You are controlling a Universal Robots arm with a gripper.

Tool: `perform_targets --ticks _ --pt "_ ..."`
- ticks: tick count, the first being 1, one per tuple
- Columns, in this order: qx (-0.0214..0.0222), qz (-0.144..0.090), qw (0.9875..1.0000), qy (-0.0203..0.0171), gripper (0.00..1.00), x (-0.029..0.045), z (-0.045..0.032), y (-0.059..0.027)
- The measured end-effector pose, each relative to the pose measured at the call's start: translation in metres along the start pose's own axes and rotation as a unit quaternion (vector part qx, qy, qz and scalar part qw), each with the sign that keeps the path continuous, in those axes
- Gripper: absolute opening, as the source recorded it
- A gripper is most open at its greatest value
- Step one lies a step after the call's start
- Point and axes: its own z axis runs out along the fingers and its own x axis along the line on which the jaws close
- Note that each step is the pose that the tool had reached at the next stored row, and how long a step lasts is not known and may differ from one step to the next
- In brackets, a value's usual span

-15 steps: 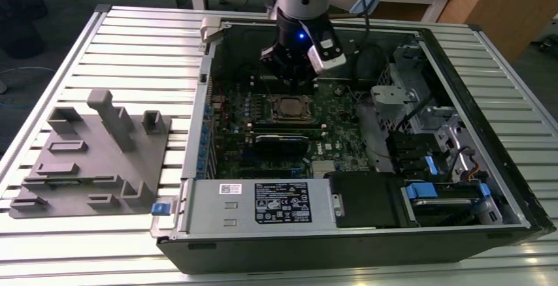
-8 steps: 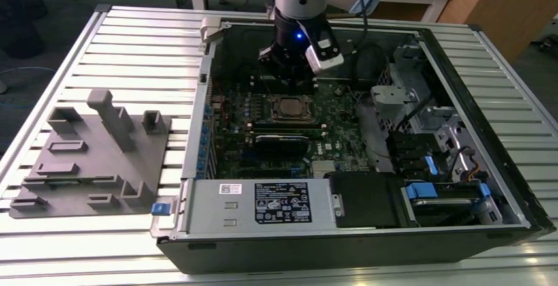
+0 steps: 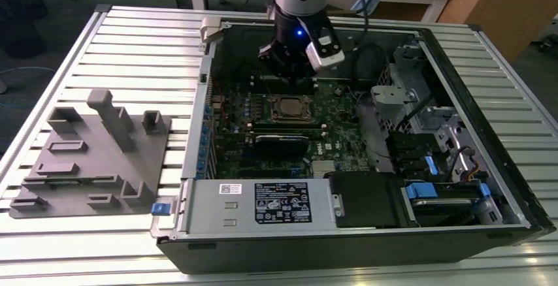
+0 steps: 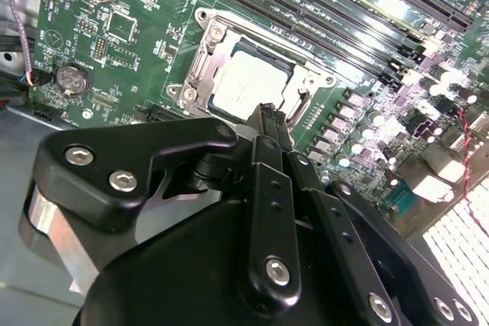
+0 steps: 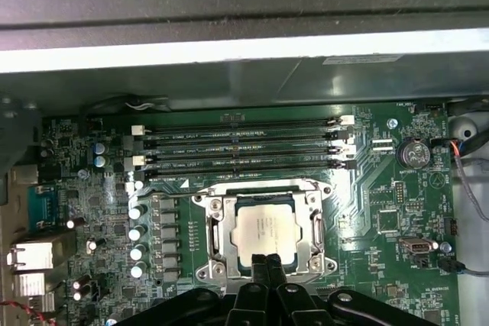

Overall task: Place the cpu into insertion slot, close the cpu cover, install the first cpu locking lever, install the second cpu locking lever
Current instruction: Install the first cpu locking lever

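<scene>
The gripper [image 5: 267, 271] hangs with its fingers pressed together and nothing between them, tips at one edge of the cpu [image 5: 265, 228]. The cpu lies flat in the insertion slot [image 5: 200, 200], metal top facing up. It is square, its edges parallel to the long memory slots [image 5: 241, 150], and its faint print cannot be read. The cpu cover [image 5: 307, 223] lies folded down around it.

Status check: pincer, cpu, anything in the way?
Pincer shut, tips at edge of insertion slot. Cpu seated, cpu cover down over it. Nothing in the way.
</scene>
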Motion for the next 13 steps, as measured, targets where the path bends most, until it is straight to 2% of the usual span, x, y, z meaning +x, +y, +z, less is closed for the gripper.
perform_targets --ticks 13 --pt "0.0 0.0 1.0 0.0 0.11 -0.0006 -0.0118 0.0004"
